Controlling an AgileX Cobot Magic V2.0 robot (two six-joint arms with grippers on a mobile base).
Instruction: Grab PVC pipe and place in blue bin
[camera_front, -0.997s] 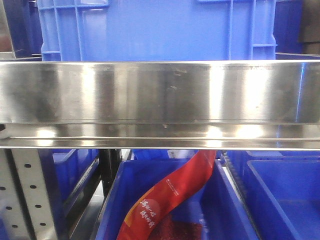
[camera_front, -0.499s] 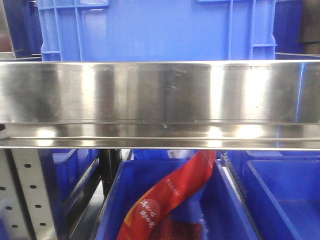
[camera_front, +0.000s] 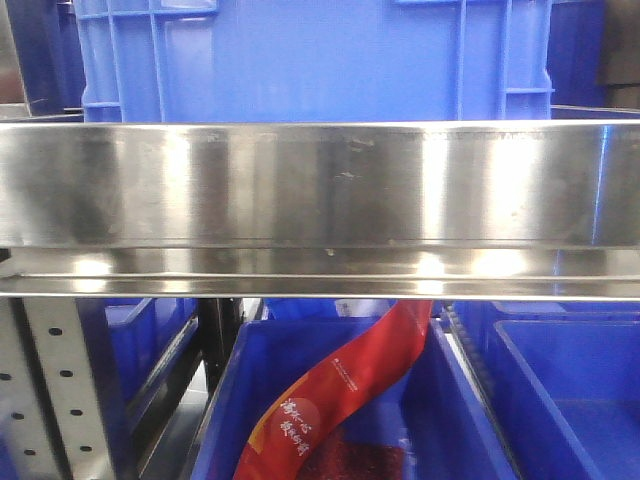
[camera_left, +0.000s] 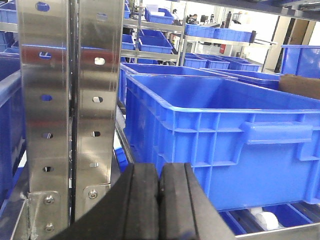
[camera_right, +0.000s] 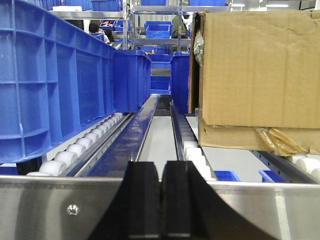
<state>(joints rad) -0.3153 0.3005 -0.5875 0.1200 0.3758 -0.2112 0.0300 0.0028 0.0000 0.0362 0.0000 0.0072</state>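
Observation:
No PVC pipe shows in any view. A large blue bin (camera_front: 310, 60) stands on the steel shelf rail (camera_front: 320, 190) in the front view; it also shows in the left wrist view (camera_left: 225, 125), to the right of my left gripper (camera_left: 159, 175). My left gripper is shut and empty, beside a steel upright (camera_left: 70, 100). My right gripper (camera_right: 161, 172) is shut and empty, in front of a steel rail (camera_right: 60, 210), facing a roller lane between a blue bin (camera_right: 50, 75) and a cardboard box (camera_right: 257, 75).
Below the shelf, a lower blue bin (camera_front: 420, 420) holds a red packet (camera_front: 340, 390), with another blue bin (camera_front: 580, 400) to its right. White rollers (camera_right: 85, 142) line the shelf lanes. More blue bins (camera_left: 220, 34) fill the racks behind.

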